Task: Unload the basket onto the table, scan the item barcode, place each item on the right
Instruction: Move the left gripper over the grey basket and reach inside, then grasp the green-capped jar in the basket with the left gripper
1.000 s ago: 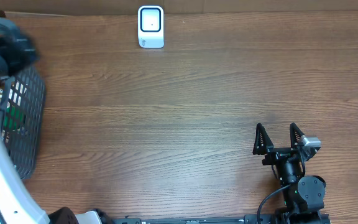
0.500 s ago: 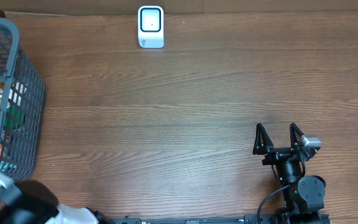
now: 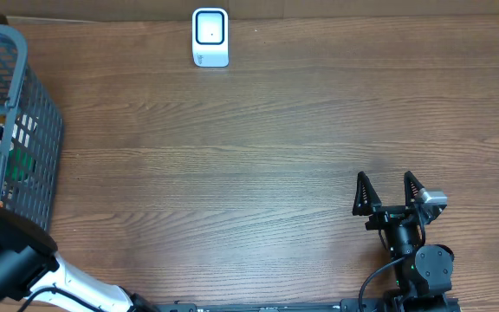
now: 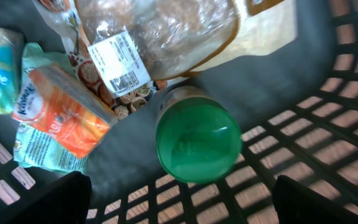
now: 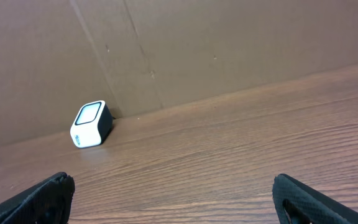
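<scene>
Hovering over the basket [image 3: 46, 130], the left gripper [image 4: 180, 199] frames the upright green-lidded jar [image 4: 197, 142] between spread jaws; the right gripper [image 3: 391, 192], also spread, sits far right.

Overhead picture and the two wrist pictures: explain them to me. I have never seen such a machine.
Two robot arms work at a wooden table, seen here from above. The other two pictures come from a camera on each wrist. The left gripper hangs open over the basket, looking down on a green-lidded jar, a bag with a barcode label and small packets. The right gripper sits open near the front edge, facing the white scanner at the far edge. Nothing is held.
</scene>
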Robot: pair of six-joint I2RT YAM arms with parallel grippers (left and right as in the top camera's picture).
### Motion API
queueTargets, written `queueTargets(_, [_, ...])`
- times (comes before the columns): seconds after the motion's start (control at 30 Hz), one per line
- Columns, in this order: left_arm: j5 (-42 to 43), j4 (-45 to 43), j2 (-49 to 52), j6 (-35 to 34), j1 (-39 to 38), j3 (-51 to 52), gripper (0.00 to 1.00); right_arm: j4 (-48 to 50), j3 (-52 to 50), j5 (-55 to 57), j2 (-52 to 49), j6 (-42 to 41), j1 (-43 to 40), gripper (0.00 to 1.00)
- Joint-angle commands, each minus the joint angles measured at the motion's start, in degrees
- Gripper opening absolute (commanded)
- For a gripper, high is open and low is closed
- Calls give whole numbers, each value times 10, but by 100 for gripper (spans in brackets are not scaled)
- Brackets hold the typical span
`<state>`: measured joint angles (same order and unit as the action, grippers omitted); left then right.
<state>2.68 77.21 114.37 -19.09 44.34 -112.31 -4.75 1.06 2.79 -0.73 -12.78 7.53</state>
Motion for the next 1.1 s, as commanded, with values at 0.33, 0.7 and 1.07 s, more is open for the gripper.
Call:
queueTargets(0.33, [-42, -54, 25, 13, -2, 80, 97, 2, -6, -4, 6, 9, -2, 100])
queueTargets(0.7, [-43, -105, 25, 20, -2, 113, 98, 2, -6, -4, 6, 9, -2, 100])
queueTargets(1.07, [-6, -146, 25, 67, -24, 135, 98, 2, -6, -4, 6, 9, -2, 100])
